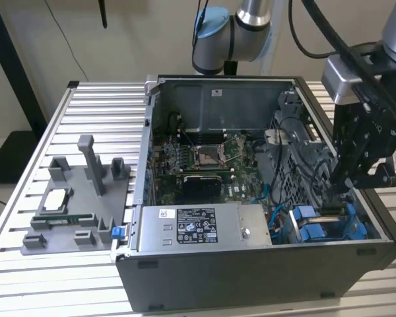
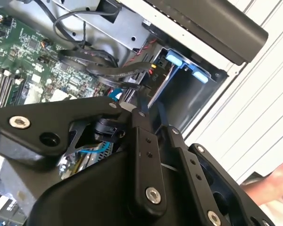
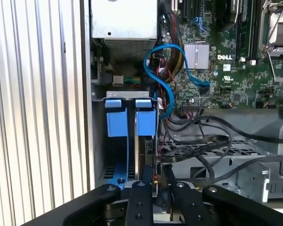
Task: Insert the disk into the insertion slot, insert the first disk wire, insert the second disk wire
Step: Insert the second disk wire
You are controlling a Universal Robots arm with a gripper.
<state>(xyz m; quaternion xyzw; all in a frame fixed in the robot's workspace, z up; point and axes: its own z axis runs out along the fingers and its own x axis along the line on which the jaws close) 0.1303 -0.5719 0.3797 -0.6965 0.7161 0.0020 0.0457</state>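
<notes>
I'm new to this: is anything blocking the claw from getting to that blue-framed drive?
Nothing visible does. The end effector is already down at the disk, which stands in the insertion slot. Black cables run beside it.

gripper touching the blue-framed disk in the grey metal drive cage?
Cannot tell. In the first wrist view the gripper sits at the blue-framed disk's edge among black cables, which hide any contact.

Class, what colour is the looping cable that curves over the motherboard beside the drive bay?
Bright blue; the cable shows best in the first wrist view.
</notes>
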